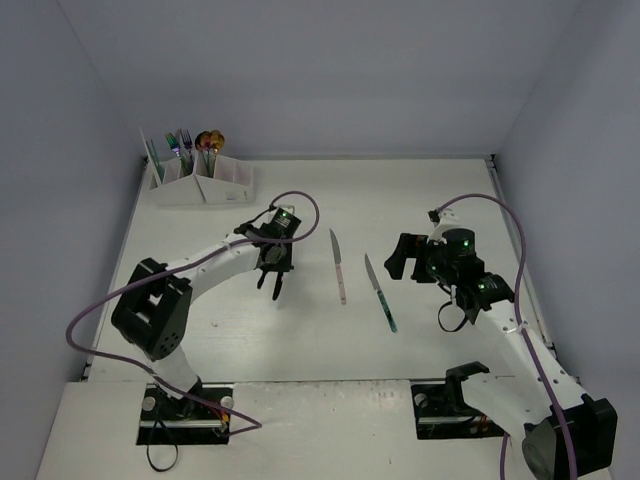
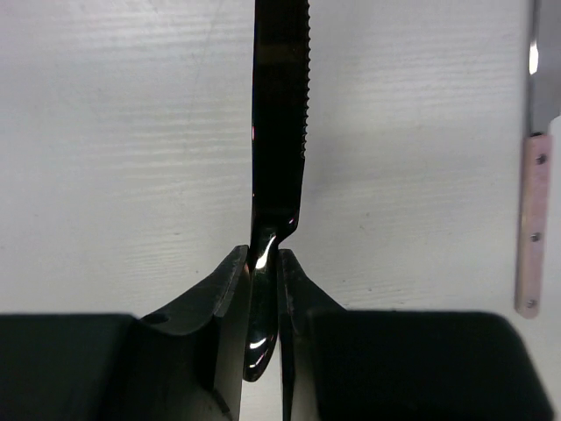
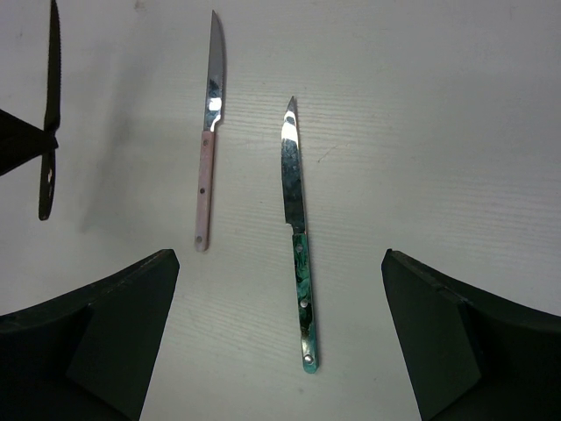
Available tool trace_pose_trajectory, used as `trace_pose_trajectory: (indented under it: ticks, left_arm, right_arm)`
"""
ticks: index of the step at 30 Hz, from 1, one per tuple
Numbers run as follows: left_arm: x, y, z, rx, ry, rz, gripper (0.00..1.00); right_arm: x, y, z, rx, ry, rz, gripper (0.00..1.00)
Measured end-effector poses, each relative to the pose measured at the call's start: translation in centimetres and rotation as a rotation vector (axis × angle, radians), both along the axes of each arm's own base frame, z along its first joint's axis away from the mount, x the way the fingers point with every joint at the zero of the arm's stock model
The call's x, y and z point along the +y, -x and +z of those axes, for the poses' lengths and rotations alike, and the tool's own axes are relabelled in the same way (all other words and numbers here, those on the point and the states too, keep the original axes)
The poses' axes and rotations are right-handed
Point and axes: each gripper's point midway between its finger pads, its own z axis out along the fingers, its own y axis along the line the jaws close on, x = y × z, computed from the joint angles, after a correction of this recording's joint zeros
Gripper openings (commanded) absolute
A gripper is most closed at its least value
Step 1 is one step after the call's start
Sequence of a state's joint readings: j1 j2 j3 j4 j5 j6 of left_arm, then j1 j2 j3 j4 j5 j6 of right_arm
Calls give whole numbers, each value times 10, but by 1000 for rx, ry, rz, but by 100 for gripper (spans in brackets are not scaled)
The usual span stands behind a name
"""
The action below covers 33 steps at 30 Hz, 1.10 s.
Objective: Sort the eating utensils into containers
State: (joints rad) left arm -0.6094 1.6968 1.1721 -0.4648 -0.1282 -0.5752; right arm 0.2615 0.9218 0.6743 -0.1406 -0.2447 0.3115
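The black metal knife with the serrated blade (image 2: 279, 132) is pinched by its handle in my left gripper (image 2: 263, 256), its long axis running straight out past my fingertips. The white rack of slanted compartments (image 1: 200, 185) lies beyond and to my left, nearest this arm. My right gripper (image 3: 279, 256) hangs wide over the teal-handled steel knife (image 3: 302, 298), with the pink-handled steel knife (image 3: 204, 189) beside it. I cannot tell which compartment holds knives.

The left end effector (image 2: 263, 263) hangs pointing down, pinched on a black knife (image 2: 279, 132); the right end effector (image 3: 279, 263) gapes wide.
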Motion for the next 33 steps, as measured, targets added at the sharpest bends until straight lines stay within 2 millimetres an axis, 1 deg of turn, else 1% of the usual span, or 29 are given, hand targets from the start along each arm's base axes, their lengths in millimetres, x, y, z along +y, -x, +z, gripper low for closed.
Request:
trace_pose_trajectory:
  ticks: [4,6,12,15,17,19,24,28,30,31,32,33]
  left_arm:
    - [5,-15,28,-94,37,7,0]
    - [8,-21,35,-122,45,9,0]
    - [21,-35,45,-193,40,20,0]
    - [31,-50,61,-263,45,33,0]
    - [43,-63,77,-328,34,53,0]
    - [54,-78,96,-398,22,71,0]
    - [79,-125,156,-609,9,111,0]
    - [98,-167,200,-752,7,141,0]
    - [105,-190,212,-801,3,147,0]
    - [107,-202,214,-821,1,147,0]
    - [109,-213,214,-837,-3,146,0]
    - [111,-222,210,-839,-10,144,0]
  right_arm:
    - [0,0,0,0,0,0,100]
    - [0,0,0,0,-1,0,100]
    - [0,0,0,1,-3,0,100]
    - [1,1,0,2,-7,5,100]
    - [2,1,0,2,-8,7,100]
    - [2,1,0,3,-9,10,100]
    - [3,1,1,2,-11,18,100]
    - [4,1,1,2,-6,28,100]
    - [5,0,2,1,-3,33,100]
    - [5,-1,2,1,-2,36,100]
    - [5,-1,2,2,-1,38,100]
    - [5,-1,1,5,1,40,100]
